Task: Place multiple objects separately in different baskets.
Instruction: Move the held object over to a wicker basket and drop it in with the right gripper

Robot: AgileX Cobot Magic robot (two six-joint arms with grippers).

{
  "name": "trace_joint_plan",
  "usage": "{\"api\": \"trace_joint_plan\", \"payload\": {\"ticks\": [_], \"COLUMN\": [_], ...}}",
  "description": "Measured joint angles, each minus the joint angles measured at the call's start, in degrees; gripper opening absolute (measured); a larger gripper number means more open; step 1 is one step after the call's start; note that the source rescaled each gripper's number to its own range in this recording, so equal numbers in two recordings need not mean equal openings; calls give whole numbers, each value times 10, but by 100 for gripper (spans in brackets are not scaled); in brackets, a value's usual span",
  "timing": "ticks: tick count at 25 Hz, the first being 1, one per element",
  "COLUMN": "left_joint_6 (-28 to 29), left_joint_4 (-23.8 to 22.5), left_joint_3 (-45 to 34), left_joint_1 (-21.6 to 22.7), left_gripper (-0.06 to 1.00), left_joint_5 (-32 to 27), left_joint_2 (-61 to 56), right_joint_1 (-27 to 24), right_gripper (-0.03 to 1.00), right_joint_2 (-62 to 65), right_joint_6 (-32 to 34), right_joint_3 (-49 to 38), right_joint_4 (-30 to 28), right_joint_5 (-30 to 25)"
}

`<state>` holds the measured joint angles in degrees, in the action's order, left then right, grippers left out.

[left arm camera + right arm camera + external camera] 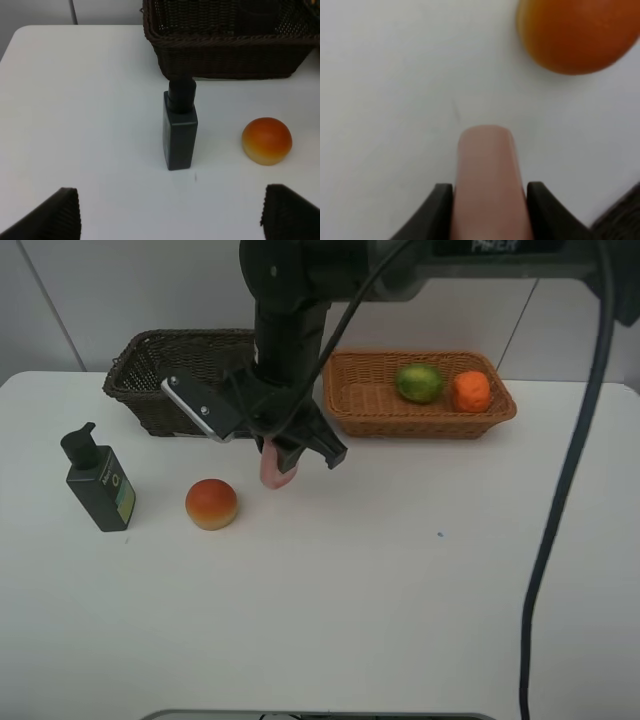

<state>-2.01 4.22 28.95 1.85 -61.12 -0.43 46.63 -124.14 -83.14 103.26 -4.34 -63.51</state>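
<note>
- Right claw [285, 462] clamped on pink bottle [277, 475], long axis pointing down.
- Dark basket [150, 400] sits just behind it, slightly left.
- Left claw [172, 215] wide, empty, facing pump bottle [180, 135].

The exterior camera hangs high above the near edge of the desk [400, 620]. It faces the far edge, where the dark brown basket [160, 370] and tan basket [370, 420] stand. A dark arm [290, 320] close under the lens blocks part of the view.

The left wrist camera sits low and well back, looking past the left pincer [170, 210] toward that far edge. It shares the pump bottle [100, 485], peach-like fruit [211, 504] and dark brown basket with the high view.

The right wrist camera looks down from very near the desk. The pink bottle [487, 170] in the right pincer [490, 192] fills much of its picture. The fruit shows in all three views.
</note>
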Motion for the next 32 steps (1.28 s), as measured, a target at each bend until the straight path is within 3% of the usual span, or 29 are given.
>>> {"api": "trace_joint_plan", "payload": {"ticks": [9,20,26,32], "left_joint_6": [0,0,0,0], "left_joint_4": [0,0,0,0], "left_joint_3": [0,0,0,0], "left_joint_1": [0,0,0,0], "left_gripper": [88,88,88,88], "left_joint_5": [0,0,0,0], "left_joint_2": [0,0,0,0], "right_joint_1": [-25,-39,-44,-65], "right_gripper": [26,26,26,26], "right_joint_2": [6,6,6,-6], "right_joint_6": [322,700,771,821], "right_joint_3": [73,115,115,145], "right_joint_4": [59,54,39,39], "right_joint_5": [-5,19,61,66]}}
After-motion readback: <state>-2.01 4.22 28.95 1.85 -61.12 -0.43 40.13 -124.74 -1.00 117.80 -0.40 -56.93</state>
